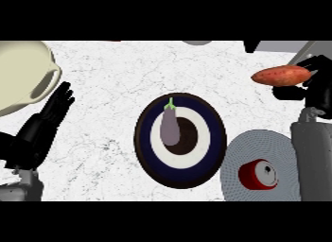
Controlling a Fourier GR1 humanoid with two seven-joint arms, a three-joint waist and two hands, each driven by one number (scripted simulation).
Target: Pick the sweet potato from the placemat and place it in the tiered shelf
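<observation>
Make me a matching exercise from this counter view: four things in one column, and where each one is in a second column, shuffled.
Things
1. sweet potato
2. eggplant
3. red round item
4. cream bowl

Places
A. on the grey placemat
B. at the top left of the counter
C. held in the right hand
D. on the dark ringed plate

Pairs: 1-C, 2-D, 3-A, 4-B
</observation>
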